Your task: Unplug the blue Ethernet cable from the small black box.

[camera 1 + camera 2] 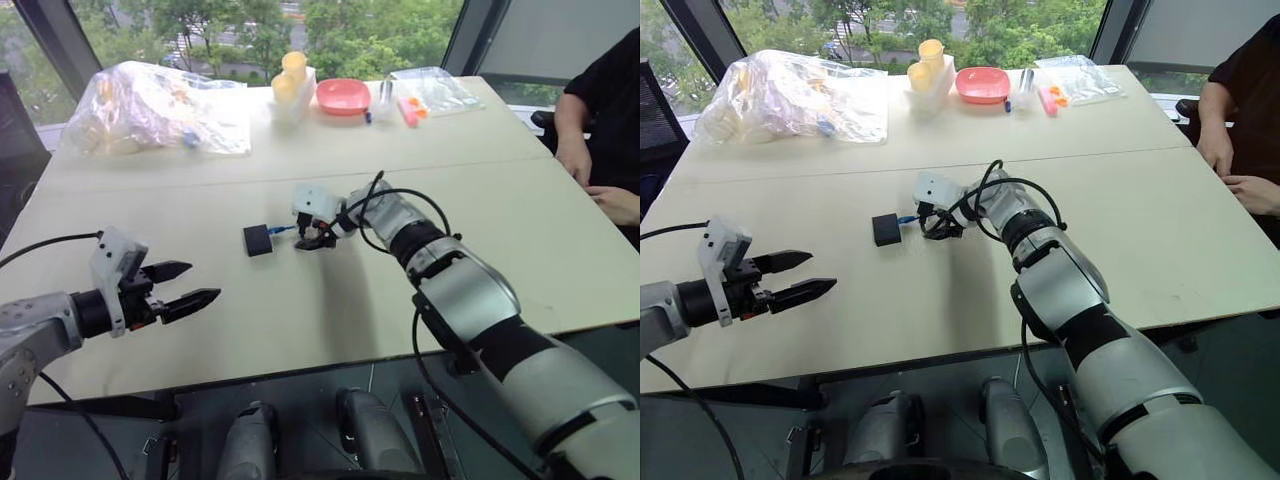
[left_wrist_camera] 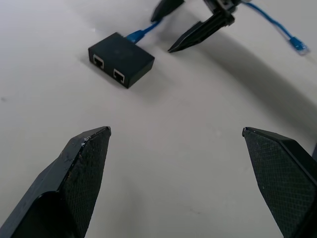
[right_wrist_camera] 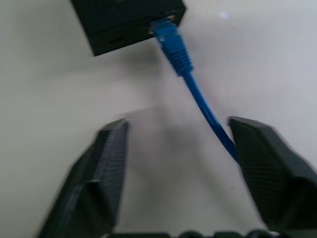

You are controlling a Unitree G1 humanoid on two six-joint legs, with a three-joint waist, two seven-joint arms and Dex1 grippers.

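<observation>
The small black box [image 1: 257, 239] lies flat in the middle of the table, and the left wrist view shows two empty sockets on the side of the box [image 2: 121, 59] facing it. The blue Ethernet cable [image 3: 174, 45] is plugged into the opposite side of the box [image 3: 124, 20]. My right gripper [image 3: 178, 124] points down just behind the plug. Its fingers are apart, and the cable runs between them close to one finger [image 3: 267, 163]. The cable's free clear plug [image 2: 298, 45] rests on the table beyond. My left gripper [image 1: 195, 283] hovers open near the table's front left, well short of the box.
At the back of the table are a crumpled plastic bag [image 1: 150, 105], stacked yellow cups [image 1: 292, 75], a pink bowl [image 1: 343, 95] and a small bag of bits [image 1: 430, 92]. A person [image 1: 600, 120] sits at the right edge with hands on the table.
</observation>
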